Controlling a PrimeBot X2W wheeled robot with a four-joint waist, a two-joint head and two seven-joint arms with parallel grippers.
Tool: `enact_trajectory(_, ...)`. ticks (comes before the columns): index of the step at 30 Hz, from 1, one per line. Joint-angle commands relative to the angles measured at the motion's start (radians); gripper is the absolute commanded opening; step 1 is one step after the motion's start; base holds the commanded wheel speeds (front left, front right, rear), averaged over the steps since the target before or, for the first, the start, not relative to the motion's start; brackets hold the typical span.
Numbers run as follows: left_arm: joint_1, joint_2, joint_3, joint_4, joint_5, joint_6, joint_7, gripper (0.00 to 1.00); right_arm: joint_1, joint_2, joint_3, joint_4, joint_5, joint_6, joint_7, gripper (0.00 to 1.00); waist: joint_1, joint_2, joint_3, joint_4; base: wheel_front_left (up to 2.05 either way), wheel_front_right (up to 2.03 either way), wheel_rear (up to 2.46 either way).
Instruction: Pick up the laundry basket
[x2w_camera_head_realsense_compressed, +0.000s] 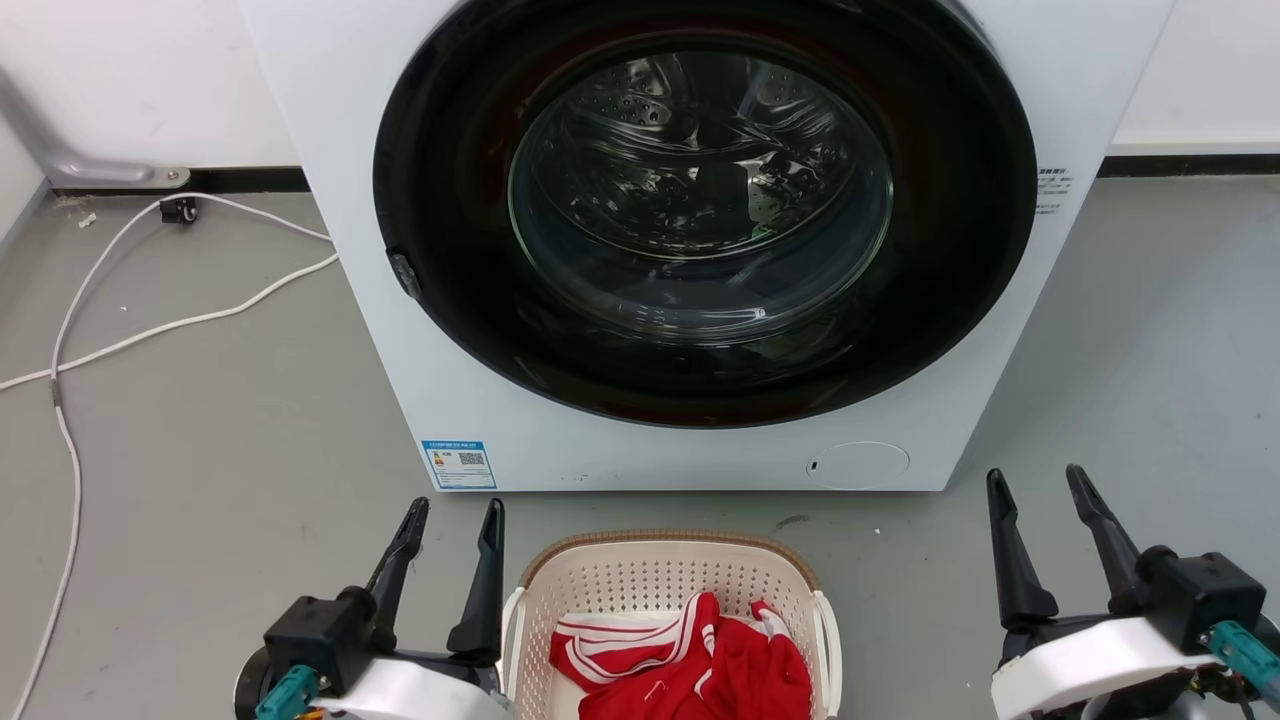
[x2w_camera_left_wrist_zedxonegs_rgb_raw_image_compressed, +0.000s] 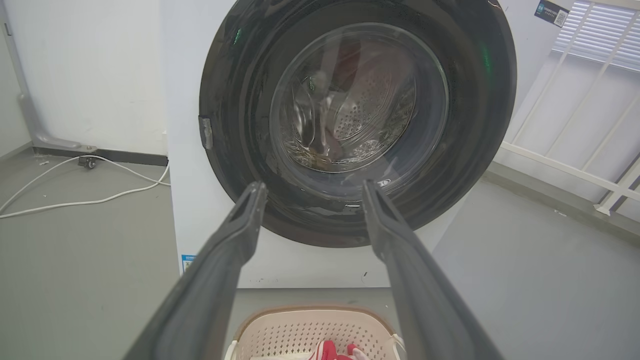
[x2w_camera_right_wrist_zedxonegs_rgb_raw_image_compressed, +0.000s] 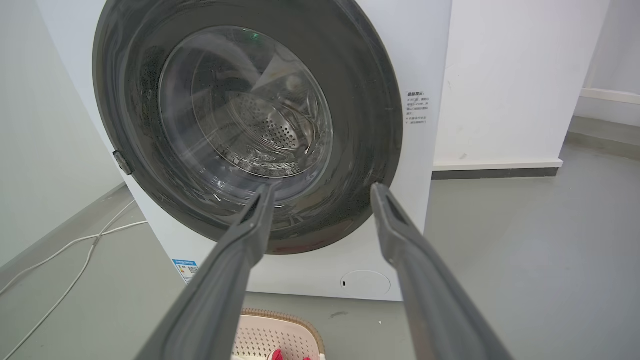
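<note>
The laundry basket (x2w_camera_head_realsense_compressed: 650, 572), cream perforated plastic with a brown rim and white side handles, stands on the grey floor in front of the washing machine, at the bottom centre of the head view. Red and white clothes (x2w_camera_head_realsense_compressed: 690, 655) lie in it. My left gripper (x2w_camera_head_realsense_compressed: 455, 512) is open just left of the basket, its inner finger close beside the left handle. My right gripper (x2w_camera_head_realsense_compressed: 1038, 481) is open well to the right, apart from the basket. The basket's far rim (x2w_camera_left_wrist_zedxonegs_rgb_raw_image_compressed: 310, 312) shows low between my left fingers (x2w_camera_left_wrist_zedxonegs_rgb_raw_image_compressed: 235, 240), and a corner of the basket (x2w_camera_right_wrist_zedxonegs_rgb_raw_image_compressed: 280, 334) shows in the right wrist view.
A white washing machine (x2w_camera_head_realsense_compressed: 520, 420) with a shut round dark glass door (x2w_camera_head_realsense_compressed: 700, 200) stands straight ahead. White cables (x2w_camera_head_realsense_compressed: 150, 330) trail over the floor on the left. A wall runs behind, and a white railing (x2w_camera_left_wrist_zedxonegs_rgb_raw_image_compressed: 575, 170) stands to the right.
</note>
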Motion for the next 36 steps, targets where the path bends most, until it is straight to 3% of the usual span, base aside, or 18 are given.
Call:
enact_trajectory(1,-0.002,0.007,-0.002,-0.007,0.021,-0.004,-0.007,1.00,0.004,-0.002,0.003,-0.011,-0.017,0.000,-0.006,1.00,0.0000,0.0000,0.000,0.000,0.00,0.00,0.00)
enact_trajectory(11,0.016,-0.008,0.001,-0.011,0.073,-0.014,-0.029,1.00,0.014,-0.002,-0.004,-0.015,-0.023,0.000,-0.032,1.00,0.0000,0.0000,-0.005,-0.007,0.00,0.00,0.00)
enact_trajectory(24,0.029,-0.017,-0.014,-0.011,0.201,-0.023,-0.055,1.00,0.016,-0.002,0.002,-0.003,-0.143,0.000,-0.054,1.00,0.0000,0.0000,-0.007,-0.014,0.00,0.00,0.00)
enact_trajectory(36,0.046,-0.046,0.039,0.028,0.178,-0.041,-0.075,1.00,0.033,-0.001,0.003,0.025,-0.148,0.000,-0.068,1.00,0.0000,0.0000,-0.002,-0.012,0.00,0.00,0.00)
